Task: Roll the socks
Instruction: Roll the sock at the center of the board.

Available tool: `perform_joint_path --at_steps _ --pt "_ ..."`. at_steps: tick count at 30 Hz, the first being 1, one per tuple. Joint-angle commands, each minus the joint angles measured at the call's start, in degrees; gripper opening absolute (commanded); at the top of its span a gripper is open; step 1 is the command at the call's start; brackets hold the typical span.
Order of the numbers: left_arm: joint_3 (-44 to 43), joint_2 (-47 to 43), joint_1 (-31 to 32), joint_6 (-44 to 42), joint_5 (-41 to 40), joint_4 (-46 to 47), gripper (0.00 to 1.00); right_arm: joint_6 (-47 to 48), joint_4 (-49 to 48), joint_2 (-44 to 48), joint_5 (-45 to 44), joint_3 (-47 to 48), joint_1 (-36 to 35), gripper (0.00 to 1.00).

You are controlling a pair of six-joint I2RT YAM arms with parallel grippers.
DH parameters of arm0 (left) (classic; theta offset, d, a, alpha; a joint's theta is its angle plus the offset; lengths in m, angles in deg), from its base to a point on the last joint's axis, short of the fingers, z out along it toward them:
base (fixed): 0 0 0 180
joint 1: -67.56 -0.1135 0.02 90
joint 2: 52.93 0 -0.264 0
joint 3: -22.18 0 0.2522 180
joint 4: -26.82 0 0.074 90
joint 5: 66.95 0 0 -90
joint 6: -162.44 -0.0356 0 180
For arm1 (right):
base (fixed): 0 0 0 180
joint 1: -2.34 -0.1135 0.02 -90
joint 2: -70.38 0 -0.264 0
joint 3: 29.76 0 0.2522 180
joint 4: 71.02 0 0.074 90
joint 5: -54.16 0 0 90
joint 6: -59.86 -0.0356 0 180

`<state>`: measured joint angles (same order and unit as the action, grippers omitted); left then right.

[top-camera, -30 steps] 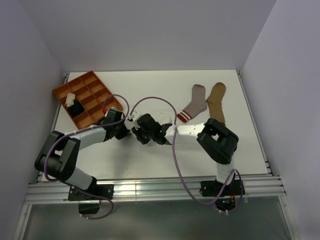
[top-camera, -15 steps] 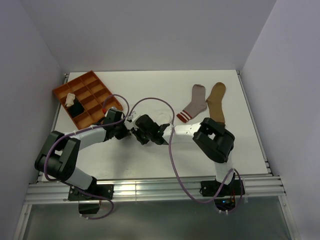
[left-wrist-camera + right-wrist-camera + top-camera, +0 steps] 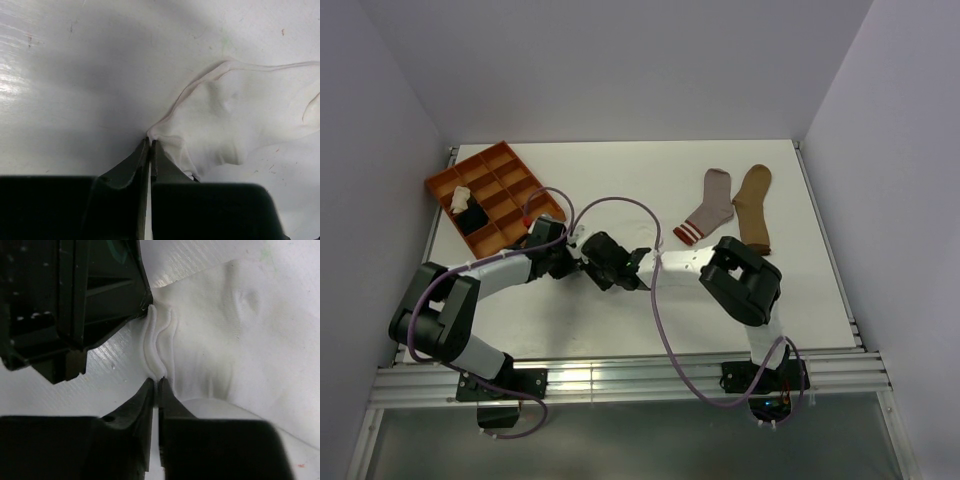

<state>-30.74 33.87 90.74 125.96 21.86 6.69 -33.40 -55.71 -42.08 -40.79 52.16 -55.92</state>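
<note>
A plain white sock [image 3: 235, 125] lies crumpled on the white table. My left gripper [image 3: 150, 142] is shut on a corner of its edge. My right gripper [image 3: 157, 382] is shut on a fold of the same edge of the white sock [image 3: 225, 340], close to the left gripper's black body [image 3: 75, 300]. From above, the left gripper [image 3: 574, 260] and the right gripper [image 3: 594, 264] meet tip to tip at the table's middle. A grey sock with a red-striped cuff [image 3: 710, 207] and a tan sock [image 3: 753, 207] lie flat at the back right.
An orange compartment tray [image 3: 510, 168] stands at the back left, with a cream bundle [image 3: 461, 197] and a black bundle [image 3: 473, 217] in its compartments. Purple cables [image 3: 620, 205] loop over the table above the two wrists.
My right gripper has come down a little and its jaws have closed on the white sock's edge. The left arm has stayed in place.
</note>
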Motion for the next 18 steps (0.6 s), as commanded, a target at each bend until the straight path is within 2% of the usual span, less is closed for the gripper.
perform_joint_path --at_steps 1,2,10,13,15,18 --pt "-0.3 -0.8 0.0 -0.3 -1.9 -4.4 0.09 -0.2 8.1 -4.2 2.2 0.7 -1.0 0.04" --pt "-0.1 -1.9 0.0 0.1 -2.5 -4.4 0.11 -0.9 8.8 -4.3 3.3 1.2 -0.6 0.00" --pt "2.9 -10.0 -0.1 2.6 -6.8 -4.8 0.35 -12.4 7.3 -3.6 24.2 0.9 7.2 0.00" --pt "4.2 -13.5 -0.1 3.5 -7.8 -4.8 0.48 -19.0 5.5 -4.8 33.8 0.7 10.5 0.00" --pt "5.0 -15.4 -0.1 3.7 -7.5 -4.6 0.52 -25.1 1.8 -6.1 41.5 0.0 12.9 0.00" --pt "5.8 -16.4 -0.1 4.1 -5.9 -4.1 0.52 -33.0 -4.2 -8.4 49.8 -1.4 16.0 0.00"
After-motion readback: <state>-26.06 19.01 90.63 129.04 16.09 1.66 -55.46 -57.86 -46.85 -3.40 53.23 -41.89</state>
